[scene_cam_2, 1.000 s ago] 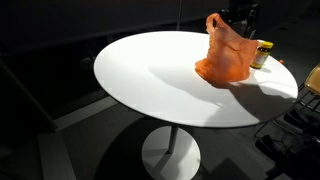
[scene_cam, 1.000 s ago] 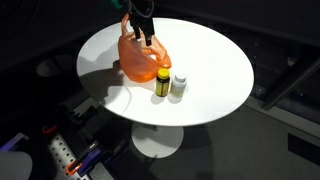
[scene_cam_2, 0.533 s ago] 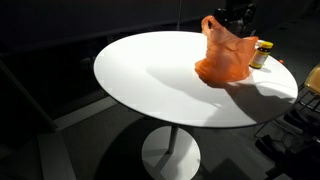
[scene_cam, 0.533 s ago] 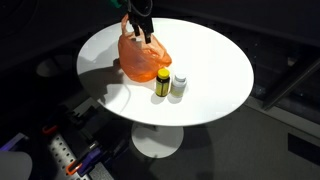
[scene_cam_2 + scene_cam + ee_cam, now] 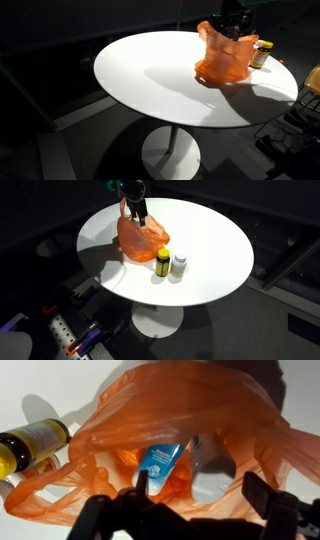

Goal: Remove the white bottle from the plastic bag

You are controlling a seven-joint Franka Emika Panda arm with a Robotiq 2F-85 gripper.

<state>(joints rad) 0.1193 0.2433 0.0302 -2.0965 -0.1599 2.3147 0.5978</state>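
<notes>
An orange plastic bag (image 5: 140, 240) sits on the round white table (image 5: 210, 240); it also shows in an exterior view (image 5: 224, 60) and fills the wrist view (image 5: 180, 410). Inside its open mouth lie a white bottle (image 5: 212, 465) and a blue-and-white tube (image 5: 160, 463). My gripper (image 5: 135, 213) hangs over the bag's mouth, also seen in an exterior view (image 5: 232, 25). In the wrist view the gripper (image 5: 200, 488) has its fingers spread wide either side of the tube and the white bottle, not touching it.
A yellow-labelled bottle (image 5: 162, 262) and a small pale bottle (image 5: 179, 265) stand on the table beside the bag. The yellow-labelled bottle also shows in an exterior view (image 5: 262, 53) and the wrist view (image 5: 35, 440). The table edge is close behind the bag.
My gripper has shifted a little sideways over the bag's mouth, and the bag's upper edge has moved with it. The bottles on the table have not moved.
</notes>
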